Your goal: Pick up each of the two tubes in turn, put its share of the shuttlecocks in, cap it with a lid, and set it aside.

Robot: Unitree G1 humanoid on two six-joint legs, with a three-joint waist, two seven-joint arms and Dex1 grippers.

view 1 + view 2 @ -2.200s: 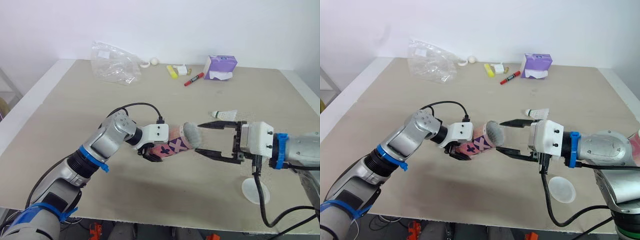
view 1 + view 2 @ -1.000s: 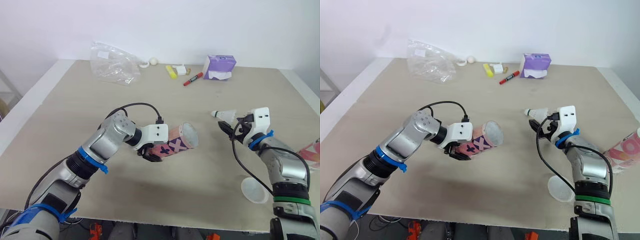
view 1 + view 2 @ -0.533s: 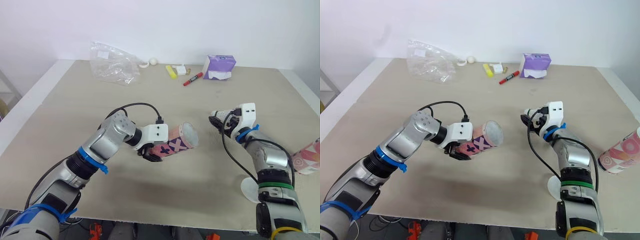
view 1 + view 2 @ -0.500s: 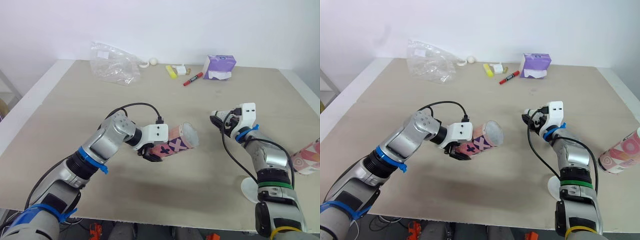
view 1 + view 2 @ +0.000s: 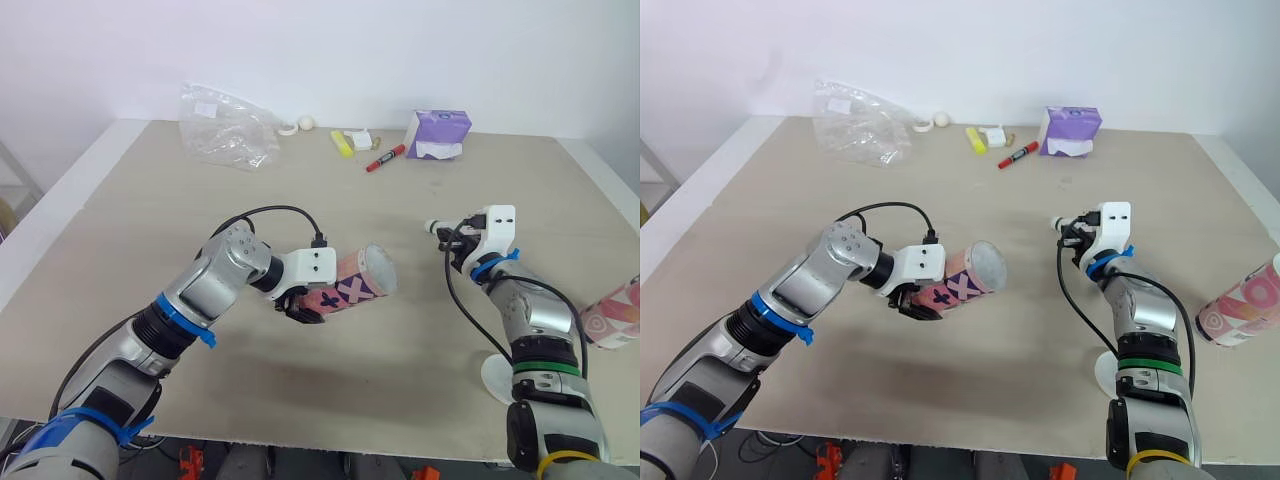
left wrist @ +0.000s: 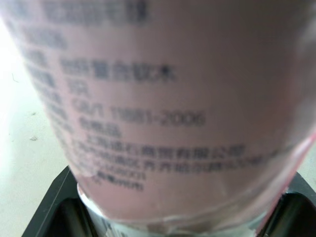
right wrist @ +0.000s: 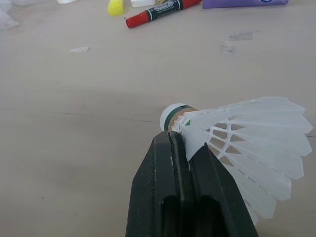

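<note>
– What is the left gripper [image 5: 303, 306] doing?

– It is squeezing the pink tube [image 5: 355, 287]. The black fingers are closed on the tube's lower end. The tube has purple crosses on it.

– Is the tube on the table [image 5: 150, 220]?

– Only its lower end is, near the middle of the table. It leans, with its mouth tipped well up. Its open mouth points over to the right arm.

– And the right gripper [image 7: 174, 140]?

– Its two fingers are pressed tight together. They pinch the shuttlecock [image 7: 247, 143] by its white feathers, right next to the round cork with the green band.

– Is the shuttlecock off the table?

– I can't tell. It is low, on the right side of the table, with the cork pointing to the left. It is well apart from the tube's mouth.

– Where is the other tube [image 5: 1240, 312]?

– Way over at the right edge of the table. It is pink too. I can't tell if it stands straight or leans.

– Do you see a lid [image 5: 492, 378]?

– Yes, a round white one. It lies flat near the front edge, partly behind the right arm.

– What is at the back?

– A red marker [image 5: 387, 158], a purple pack [image 5: 438, 134] and a crumpled plastic bag [image 5: 228, 128]. They are far from both grippers.
</note>
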